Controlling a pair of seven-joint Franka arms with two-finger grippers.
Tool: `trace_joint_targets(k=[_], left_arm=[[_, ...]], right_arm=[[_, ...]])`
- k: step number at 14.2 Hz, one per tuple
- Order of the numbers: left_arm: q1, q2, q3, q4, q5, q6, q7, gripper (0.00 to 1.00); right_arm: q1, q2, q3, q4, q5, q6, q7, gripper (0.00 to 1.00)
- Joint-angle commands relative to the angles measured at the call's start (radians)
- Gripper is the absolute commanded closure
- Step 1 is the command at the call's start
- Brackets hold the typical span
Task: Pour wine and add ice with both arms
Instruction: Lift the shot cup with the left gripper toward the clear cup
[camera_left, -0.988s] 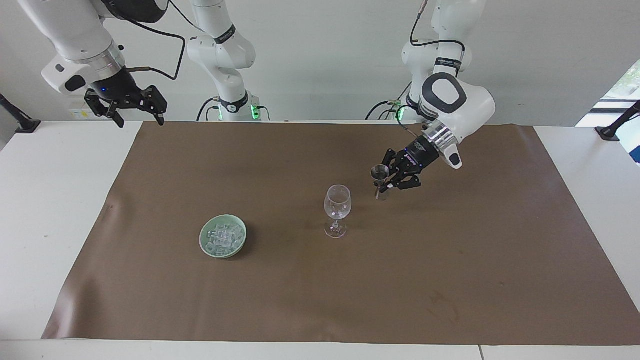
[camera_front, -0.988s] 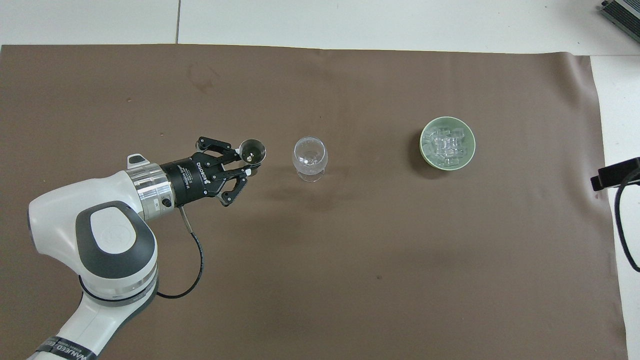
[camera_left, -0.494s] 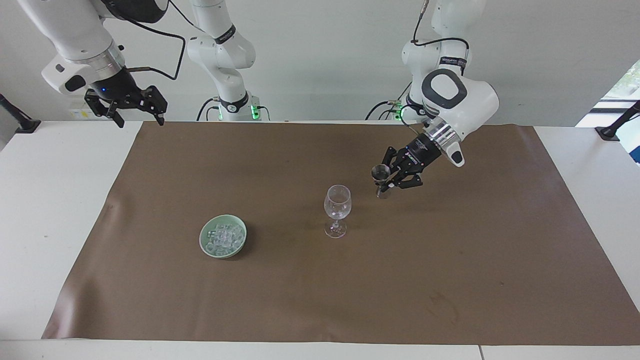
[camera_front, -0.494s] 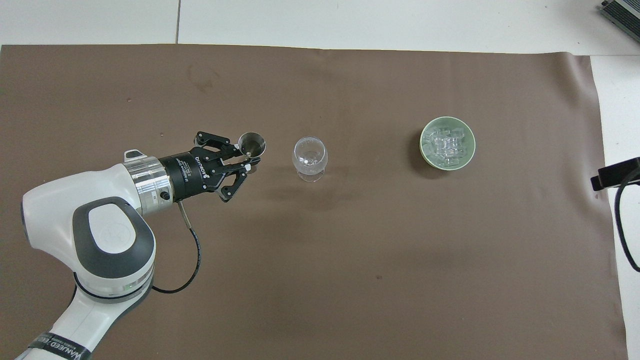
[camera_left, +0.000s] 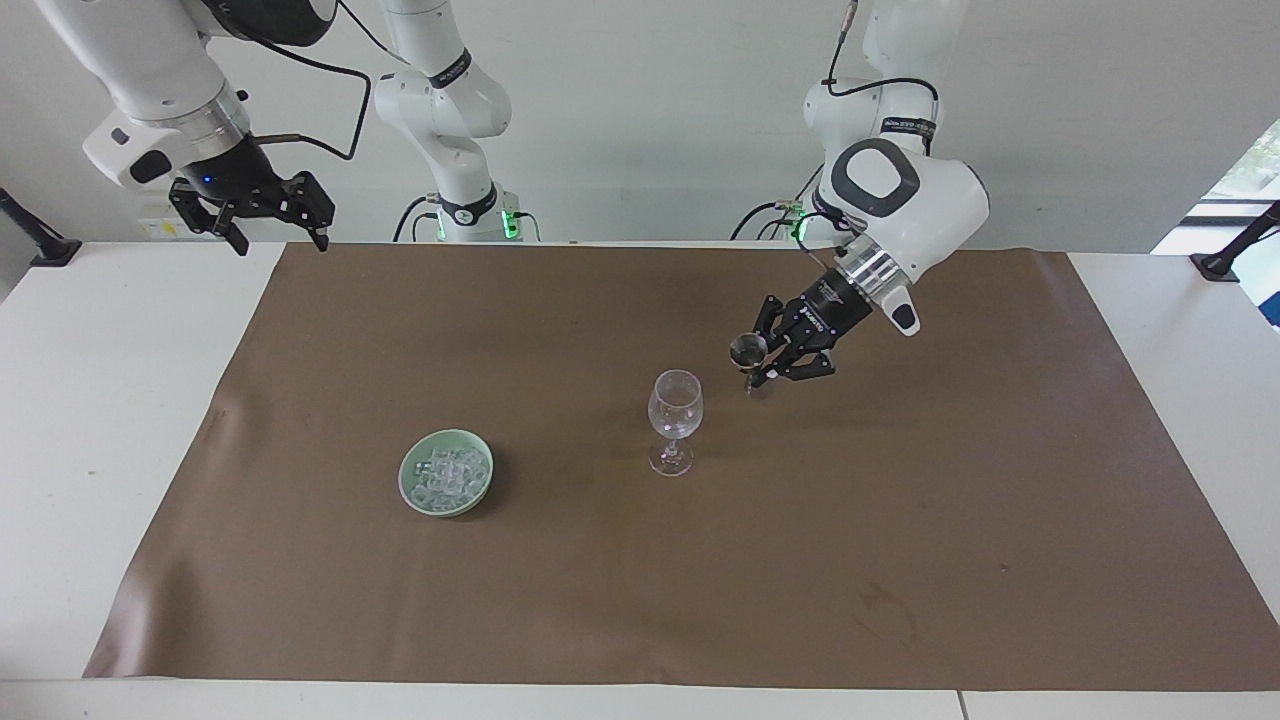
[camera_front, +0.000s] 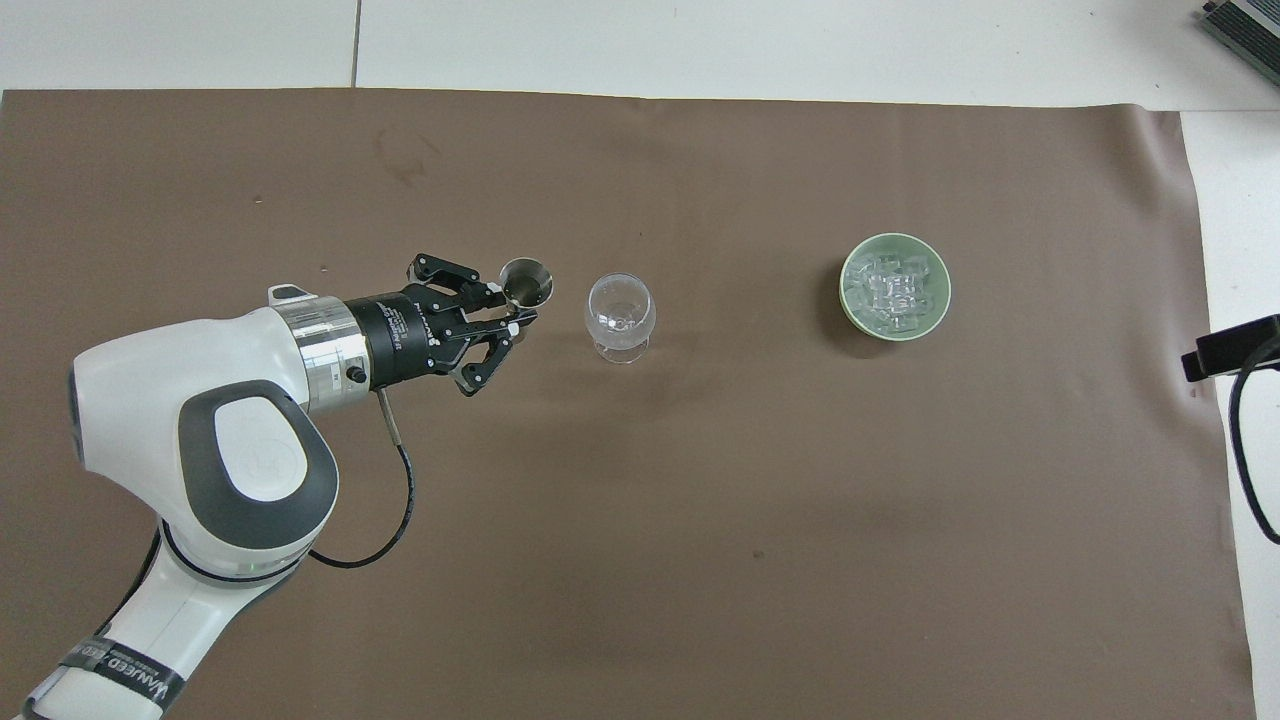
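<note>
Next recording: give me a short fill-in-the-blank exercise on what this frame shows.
1. The left gripper is shut on a small metal ____.
2. The ice lies in a ____ bowl.
3. The wine glass stands ____ on the brown mat.
4. The right gripper waits with its jaws ____.

Missing words: cup; green; upright; open

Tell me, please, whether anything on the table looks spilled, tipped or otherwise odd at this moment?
Nothing stands out. The wine glass stands upright and looks empty, the ice sits heaped in its green bowl, and the left end effector holds a small metal cup clear of the brown mat.
</note>
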Motion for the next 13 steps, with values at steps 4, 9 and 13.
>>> trace_joint_targets(k=[4, 9, 13], left_arm=[[-0.021, 0.046, 0.012, 0.047, 0.046, 0.026, -0.043, 1.00], [-0.047, 0.076, 0.010, 0.093, 0.170, 0.026, -0.114, 1.00], [-0.053, 0.079, 0.010, 0.093, 0.209, 0.026, -0.119, 1.00]], right_arm=[[-0.002, -0.015, 0.001, -0.018, 0.014, 0.005, -0.003, 0.00], [-0.002, -0.015, 0.001, -0.018, 0.014, 0.005, -0.003, 0.00], [-0.002, -0.015, 0.001, -0.018, 0.014, 0.004, -0.003, 0.00]])
